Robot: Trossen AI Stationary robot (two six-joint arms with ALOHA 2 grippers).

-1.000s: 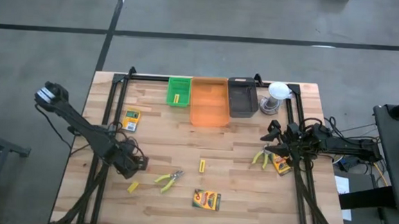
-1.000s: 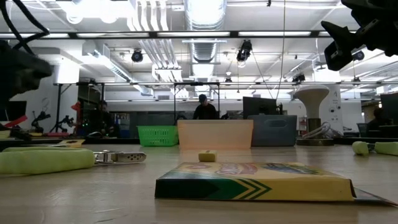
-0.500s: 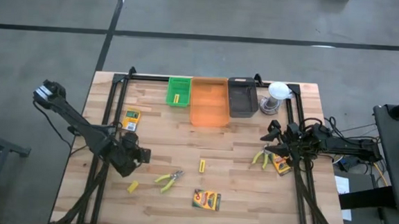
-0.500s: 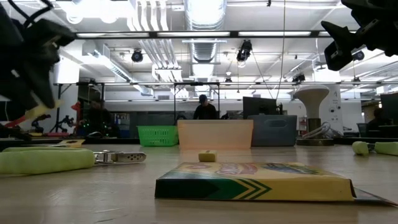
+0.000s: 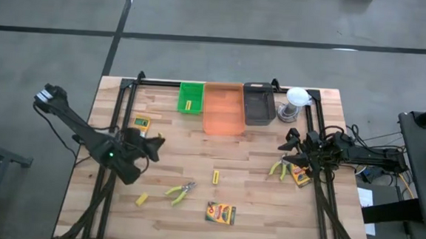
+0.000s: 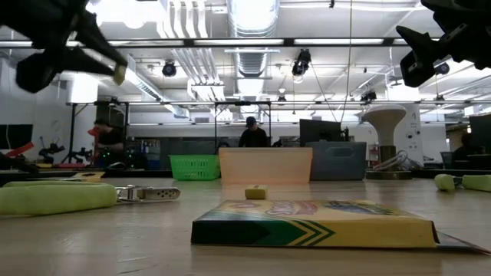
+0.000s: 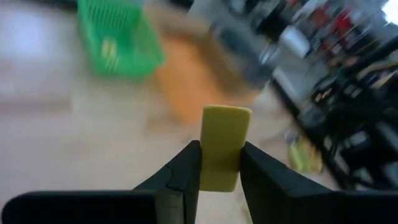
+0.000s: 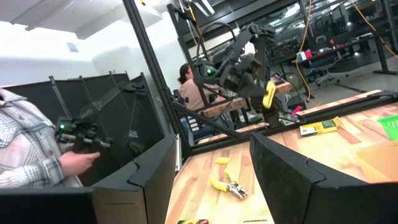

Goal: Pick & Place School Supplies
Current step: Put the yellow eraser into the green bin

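Spanning most of the high view, the wooden table [image 5: 197, 144] carries three trays along its far edge: a large orange tray [image 5: 224, 110] in the middle, a black tray [image 5: 258, 104] to its right and a smaller green tray [image 5: 190, 97] to its left, with one short yellow piece lying inside the green one. A white round object [image 5: 295, 102] stands at the far right corner.

The left arm reaches in over the left side of the table, and the left gripper [image 7: 219, 163] is raised above the surface with its fingers clamped on a yellow block [image 7: 222, 147], which stands upright between them. The right gripper [image 5: 288, 145] hangs above the right side of the table, fingers parted with nothing between them.

One crayon box [image 5: 220, 213] lies near the front edge at the centre, a second crayon box [image 5: 140, 124] sits at the left, far of the left gripper, and a third crayon box [image 5: 301, 175] lies by the right edge under the right arm. Yellow-handled pliers [image 5: 179, 192] rest near the front, left of centre; a second pair of pliers [image 5: 277, 168] lies just beside the right-hand box. A small yellow block [image 5: 215, 177] lies at the table's middle, and another yellow piece [image 5: 142, 199] lies near the front left.
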